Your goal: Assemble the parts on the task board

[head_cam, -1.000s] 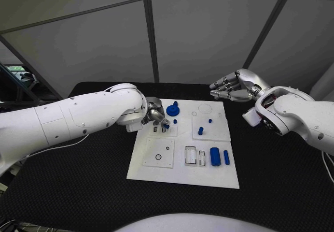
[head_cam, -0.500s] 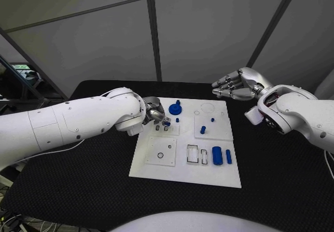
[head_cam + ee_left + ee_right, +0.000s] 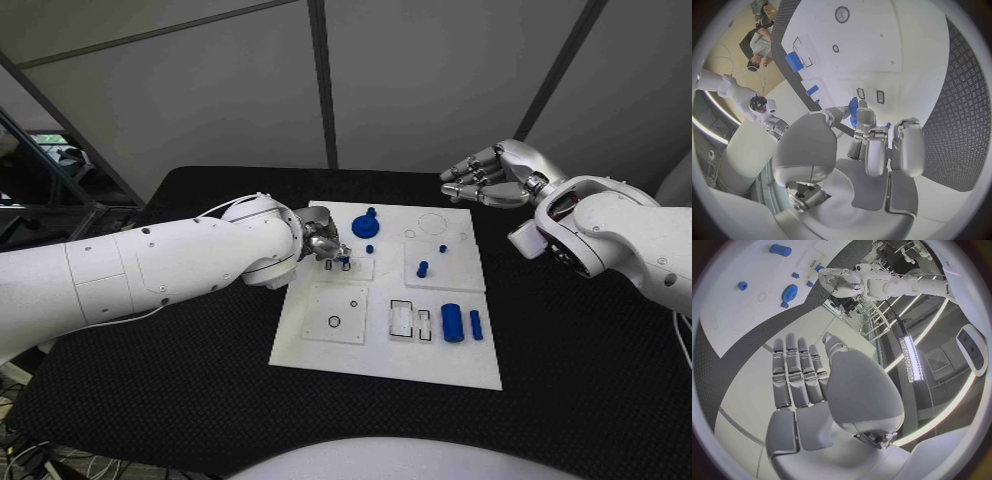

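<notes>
Gripping a small blue part [image 3: 853, 107] over the task board's [image 3: 378, 345] left edge, your left robot hand [image 3: 320, 242] works while your right robot hand [image 3: 488, 176] hovers empty, fingers apart, beyond the far edge.

Pale grey wall panels [image 3: 418, 80] split by dark struts [image 3: 326, 85] stand behind the black table [image 3: 173, 360] — textured surface.

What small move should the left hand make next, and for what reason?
Probably lower the small blue part pinched in the left hand toward the two small slots on the task board. The part hangs just above them, while the right hand waits beyond the board, holding nothing.
</notes>
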### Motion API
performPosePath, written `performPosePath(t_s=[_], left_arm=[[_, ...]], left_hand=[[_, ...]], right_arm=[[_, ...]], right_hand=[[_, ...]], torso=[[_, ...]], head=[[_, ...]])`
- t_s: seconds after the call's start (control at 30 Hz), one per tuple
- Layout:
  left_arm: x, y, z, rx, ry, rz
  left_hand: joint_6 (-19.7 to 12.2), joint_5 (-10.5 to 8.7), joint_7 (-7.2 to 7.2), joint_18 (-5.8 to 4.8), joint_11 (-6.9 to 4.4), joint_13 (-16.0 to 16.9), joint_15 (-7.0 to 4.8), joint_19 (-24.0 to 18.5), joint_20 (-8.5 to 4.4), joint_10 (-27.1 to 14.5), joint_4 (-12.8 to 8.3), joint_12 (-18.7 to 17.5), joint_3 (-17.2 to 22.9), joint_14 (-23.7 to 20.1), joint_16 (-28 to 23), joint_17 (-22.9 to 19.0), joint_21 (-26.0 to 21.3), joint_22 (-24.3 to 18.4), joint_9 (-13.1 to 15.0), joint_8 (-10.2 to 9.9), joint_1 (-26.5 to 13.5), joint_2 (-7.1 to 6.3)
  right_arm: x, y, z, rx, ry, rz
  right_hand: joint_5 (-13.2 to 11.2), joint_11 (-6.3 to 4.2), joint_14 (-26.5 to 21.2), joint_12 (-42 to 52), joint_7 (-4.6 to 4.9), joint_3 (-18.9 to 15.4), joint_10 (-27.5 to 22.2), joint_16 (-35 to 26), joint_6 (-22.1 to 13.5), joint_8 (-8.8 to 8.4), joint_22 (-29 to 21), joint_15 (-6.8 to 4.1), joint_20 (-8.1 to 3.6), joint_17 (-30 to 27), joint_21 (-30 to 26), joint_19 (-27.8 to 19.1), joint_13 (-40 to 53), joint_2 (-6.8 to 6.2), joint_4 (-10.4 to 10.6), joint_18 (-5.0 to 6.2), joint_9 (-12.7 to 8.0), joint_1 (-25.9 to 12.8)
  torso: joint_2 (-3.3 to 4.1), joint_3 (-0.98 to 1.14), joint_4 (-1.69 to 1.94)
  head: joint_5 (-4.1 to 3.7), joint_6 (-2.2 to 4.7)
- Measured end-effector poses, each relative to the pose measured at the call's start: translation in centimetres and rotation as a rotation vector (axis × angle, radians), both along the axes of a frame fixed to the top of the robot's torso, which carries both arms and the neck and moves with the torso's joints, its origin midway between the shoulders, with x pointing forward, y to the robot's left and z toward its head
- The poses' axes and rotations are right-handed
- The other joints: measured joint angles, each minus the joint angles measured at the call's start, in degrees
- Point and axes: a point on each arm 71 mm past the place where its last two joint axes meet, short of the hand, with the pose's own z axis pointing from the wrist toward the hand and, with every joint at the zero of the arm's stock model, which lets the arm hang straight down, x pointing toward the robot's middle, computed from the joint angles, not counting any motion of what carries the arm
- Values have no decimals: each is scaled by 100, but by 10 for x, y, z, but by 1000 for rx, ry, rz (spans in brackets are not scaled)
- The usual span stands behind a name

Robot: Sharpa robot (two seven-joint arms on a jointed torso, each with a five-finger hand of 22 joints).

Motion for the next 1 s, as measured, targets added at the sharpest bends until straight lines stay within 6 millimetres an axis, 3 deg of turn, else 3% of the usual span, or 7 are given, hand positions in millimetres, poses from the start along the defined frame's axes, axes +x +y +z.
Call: performPosePath(t_s=[1.0], left_arm=[[3,-7,-5,100,-23,-63]], left_hand=[[22,22,-21,0,-29,35,-14,0,1,70,-72,39,71,-14,0,0,0,-1,23,16,-91,-45]], right_arm=[[0,3,0,-1,6,7]], right_hand=[[0,0,0,0,0,0,0,0,0,0,1,0,0,1,0,0,1,-1,0,0,0,0]], torso=[[9,-3,2]], head=[[2,-23]])
